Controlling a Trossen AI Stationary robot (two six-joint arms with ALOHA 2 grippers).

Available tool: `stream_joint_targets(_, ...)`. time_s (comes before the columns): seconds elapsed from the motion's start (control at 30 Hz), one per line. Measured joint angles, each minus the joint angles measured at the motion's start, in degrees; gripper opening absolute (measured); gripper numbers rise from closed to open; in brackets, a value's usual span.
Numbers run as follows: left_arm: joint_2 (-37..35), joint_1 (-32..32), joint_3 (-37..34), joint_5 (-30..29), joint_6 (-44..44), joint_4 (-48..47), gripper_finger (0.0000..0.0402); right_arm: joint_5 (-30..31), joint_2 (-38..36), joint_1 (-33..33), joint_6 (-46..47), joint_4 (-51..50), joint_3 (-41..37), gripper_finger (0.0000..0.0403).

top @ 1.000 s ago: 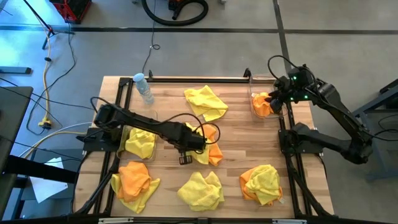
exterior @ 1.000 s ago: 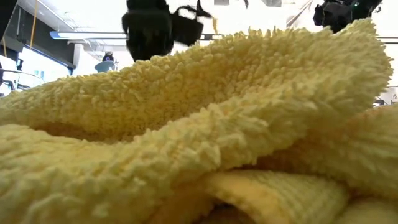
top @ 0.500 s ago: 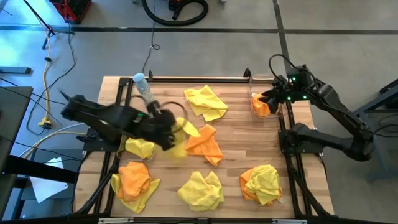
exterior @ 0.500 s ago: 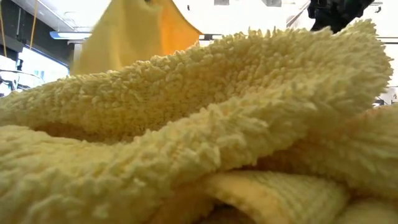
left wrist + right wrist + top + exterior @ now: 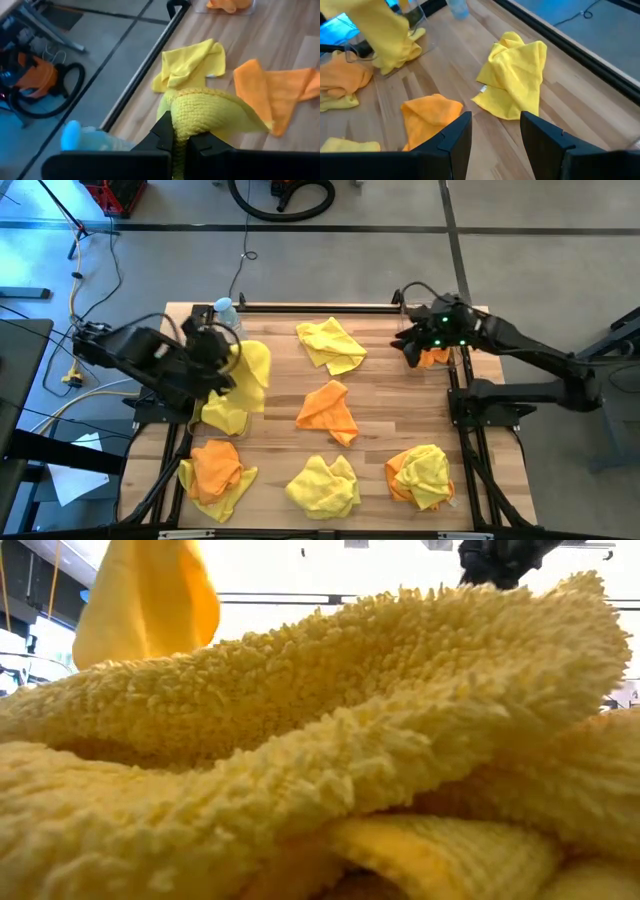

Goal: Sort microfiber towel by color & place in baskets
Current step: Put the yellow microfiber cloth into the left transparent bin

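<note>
across the tabletop (image 5: 400, 420) the microfiber towels lie in loose heaps: soft, light, floppy, best pinched at a raised fold. near the left edge the left gripper (image 5: 222, 352) holds a yellow towel (image 5: 250, 370) hanging over the left basket (image 5: 205, 402), jaws pressed together on its bunched top. at the far right corner the right gripper (image 5: 410, 345) hovers beside the right basket (image 5: 437, 356), jaws spread. a second ago the left gripper was at the tabletop's middle; an orange towel (image 5: 328, 410) now lies uncovered there.

Grey concrete floor (image 5: 330, 270) with dark seams, yellow cable (image 5: 72, 310), black hose loop (image 5: 282, 198).
</note>
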Motion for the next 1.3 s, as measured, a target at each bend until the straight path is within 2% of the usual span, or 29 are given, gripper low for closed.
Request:
stream_joint_targets(0.23, -8.1, 0.1, 0.1, -0.6, 3.8, -0.1, 0.0, 4.5, 7.2, 5.6, 4.9, 5.2, 0.0, 0.0162)
stream_joint_targets(0.37, -11.5, 0.1, 0.0, 4.4, 4.8, -0.1, 0.0, 6.3, 10.7, 7.8, 6.9, 9.2, 0.0, 0.0162)
stream_joint_targets(0.53, -13.8, 0.1, -3.3, 8.9, 7.1, -0.1, 0.0, 6.7, 14.4, 9.5, 9.6, 14.8, 0.0, 0.0162)
stream_joint_targets(0.67, -14.3, 0.1, -9.0, 10.6, 3.3, 0.0, 0.0, 6.7, 16.1, 10.2, 11.2, 17.6, 0.0, 0.0162)
stream_joint_targets(0.8, -13.9, 0.2, -17.7, 10.9, -0.2, 3.3, 0.0, 7.6, 16.8, 10.4, 11.5, 19.0, 0.0, 0.0162)
stream_joint_targets(0.9, -14.0, 1.2, -23.7, 15.2, -1.6, 5.1, 0.0, 7.9, 17.0, 10.3, 11.5, 20.4, 0.0, 0.0162)
stream_joint_targets(1.0, -13.9, 3.4, -28.3, 20.0, -9.4, -0.3, 0.0, 8.0, 17.0, 10.3, 11.5, 21.2, 0.0, 0.0162)
stream_joint_targets(1.07, -13.6, 5.4, -31.2, 21.6, -13.0, 0.2, 0.0, 8.0, 17.0, 10.3, 11.5, 21.3, 0.0, 0.0162)
stream_joint_targets(1.2, -12.2, 10.4, -34.2, 21.6, -18.3, -0.2, 0.0, 8.0, 17.0, 10.3, 11.4, 21.3, 0.0, 0.0162)
stream_joint_targets(1.3, -11.4, 14.6, -34.9, 18.6, -20.0, 0.3, 0.0, 8.0, 17.0, 10.3, 11.4, 21.4, 0.0, 0.0162)
